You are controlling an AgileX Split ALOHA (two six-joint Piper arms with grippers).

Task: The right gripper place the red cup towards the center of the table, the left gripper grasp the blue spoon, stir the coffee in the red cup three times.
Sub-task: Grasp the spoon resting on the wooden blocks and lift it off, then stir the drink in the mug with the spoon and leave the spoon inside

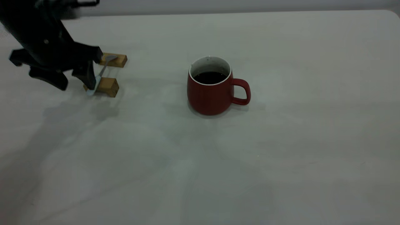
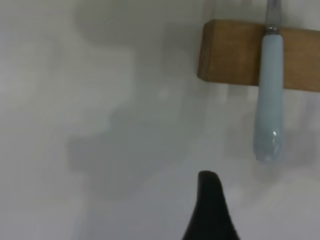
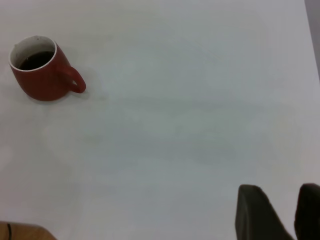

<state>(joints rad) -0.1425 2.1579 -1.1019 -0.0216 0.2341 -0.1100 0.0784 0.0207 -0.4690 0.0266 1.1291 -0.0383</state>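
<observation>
The red cup (image 1: 211, 93) stands upright near the middle of the table (image 1: 281, 162), handle pointing right, with dark coffee (image 1: 210, 77) inside. The blue spoon (image 1: 101, 73) lies across two wooden blocks at the far left, pale handle toward the front. My left gripper (image 1: 77, 85) hovers open just left of it, one finger beside the handle. In the left wrist view one dark finger (image 2: 210, 205) sits short of the spoon handle (image 2: 270, 100). My right gripper (image 3: 281, 210) is far from the cup (image 3: 42, 80), holding nothing, with a narrow gap between its fingers.
The far wooden block (image 1: 115, 60) carries the spoon's bowl and the near block (image 1: 107, 86) its handle. A brown wood-coloured corner (image 3: 20, 232) shows at the edge of the right wrist view. The table's rounded corner (image 1: 392, 14) is at the back right.
</observation>
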